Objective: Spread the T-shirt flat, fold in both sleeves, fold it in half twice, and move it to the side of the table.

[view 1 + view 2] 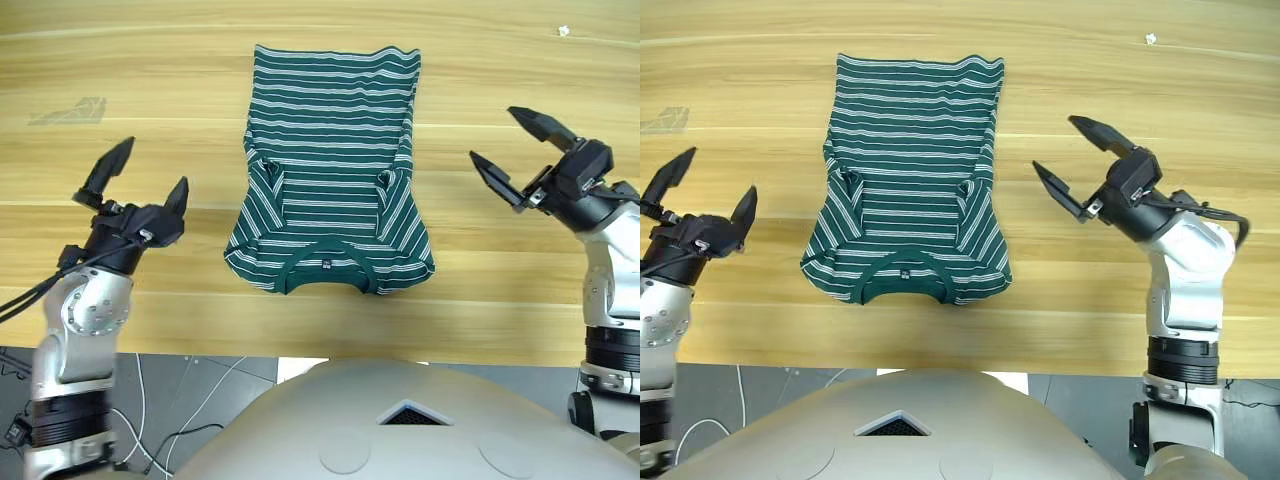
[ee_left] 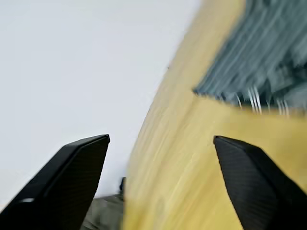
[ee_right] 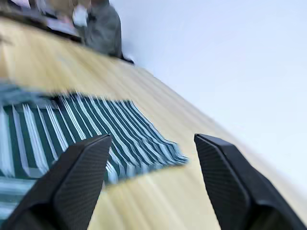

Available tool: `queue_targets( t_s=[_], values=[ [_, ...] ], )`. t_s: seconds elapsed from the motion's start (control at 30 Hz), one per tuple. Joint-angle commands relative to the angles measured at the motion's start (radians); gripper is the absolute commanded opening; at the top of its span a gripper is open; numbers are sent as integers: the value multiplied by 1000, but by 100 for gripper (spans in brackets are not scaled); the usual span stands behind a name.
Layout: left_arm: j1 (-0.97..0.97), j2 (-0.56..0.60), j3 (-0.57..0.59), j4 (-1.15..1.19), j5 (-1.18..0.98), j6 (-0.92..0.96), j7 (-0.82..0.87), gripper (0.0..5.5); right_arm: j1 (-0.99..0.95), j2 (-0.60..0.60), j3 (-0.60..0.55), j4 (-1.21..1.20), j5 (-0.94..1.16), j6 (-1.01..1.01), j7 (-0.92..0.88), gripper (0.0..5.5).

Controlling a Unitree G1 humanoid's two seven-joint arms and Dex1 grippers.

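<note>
I've got the left gripper (image 1: 153, 168) with fingers spread, empty, left of the T-shirt (image 1: 330, 170). The shirt lies flat mid-table (image 1: 150, 60), both sleeves folded in, collar at the near edge. The right gripper (image 1: 497, 135) is also spread and empty, right of the shirt, not touching it.

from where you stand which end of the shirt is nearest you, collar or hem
The collar end of the shirt: its curved neckband lies by the near edge of the table, while the straight hem lies farthest away.
</note>
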Motion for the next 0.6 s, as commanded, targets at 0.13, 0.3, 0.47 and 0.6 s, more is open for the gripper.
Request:
queue_targets(
  t_s=[0.13, 0.3, 0.47, 0.6],
  values=[
    [-125, 272, -249, 290, 511, -185, 321, 401, -143, -189, 87, 370, -702, -784, -239, 321],
    [-270, 331, -415, 373, 685, -251, 477, 401, -219, -277, 149, 500, -1054, -929, -490, 321],
    [-386, 346, -562, 399, 760, -302, 546, 401, -261, -313, 282, 558, -1290, -941, -751, 321],
    [-486, 324, -671, 413, 786, -342, 552, 401, -304, -288, 406, 566, -1349, -935, -861, 321]
  ],
)
